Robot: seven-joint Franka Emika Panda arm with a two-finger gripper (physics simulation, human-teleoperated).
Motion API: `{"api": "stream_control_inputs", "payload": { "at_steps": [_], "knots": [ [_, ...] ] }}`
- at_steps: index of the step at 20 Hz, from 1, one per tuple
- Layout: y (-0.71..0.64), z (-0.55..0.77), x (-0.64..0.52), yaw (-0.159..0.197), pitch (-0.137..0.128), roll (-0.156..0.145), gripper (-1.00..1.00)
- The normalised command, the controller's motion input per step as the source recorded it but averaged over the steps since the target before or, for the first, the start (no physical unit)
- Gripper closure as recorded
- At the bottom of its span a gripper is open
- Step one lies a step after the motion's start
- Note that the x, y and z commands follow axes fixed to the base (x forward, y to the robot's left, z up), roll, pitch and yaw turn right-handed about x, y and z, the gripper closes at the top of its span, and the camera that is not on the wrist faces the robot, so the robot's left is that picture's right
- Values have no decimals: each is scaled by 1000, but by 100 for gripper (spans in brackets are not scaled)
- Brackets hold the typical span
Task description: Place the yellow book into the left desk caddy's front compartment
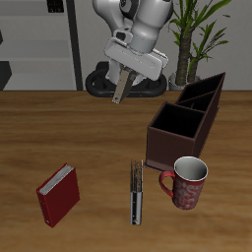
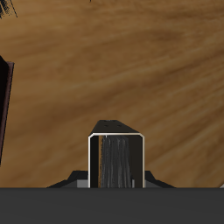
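My gripper is shut on the yellow book, a small grey-olive book that hangs below the fingers, high above the table and toward its back. In the wrist view the yellow book shows edge-on with pale borders, clamped between the jaws, over bare wood. The left desk caddy is a dark maroon box with slanted walls, standing off to one side of the gripper and nearer the table's front. Its front compartment, at the low-walled end, is open-topped and dark inside. A maroon caddy wall shows at the wrist view's edge.
A red book stands upright near the front edge. A thin dark book lies edge-on in front of the caddy. Beside it, a red patterned mug stands just before the front compartment. A plant stands behind.
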Motion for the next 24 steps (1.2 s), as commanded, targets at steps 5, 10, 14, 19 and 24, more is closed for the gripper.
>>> {"api": "stream_control_inputs", "payload": {
  "at_steps": [5,10,14,19,24],
  "knots": [
    [282,134,-137,-60,-5,-15,100],
    [324,14,-96,-70,29,7,100],
    [310,-4,-39,-10,14,18,100],
    [282,15,2,4,-2,23,100],
    [420,140,52,1,-17,67,100]
  ]
}}
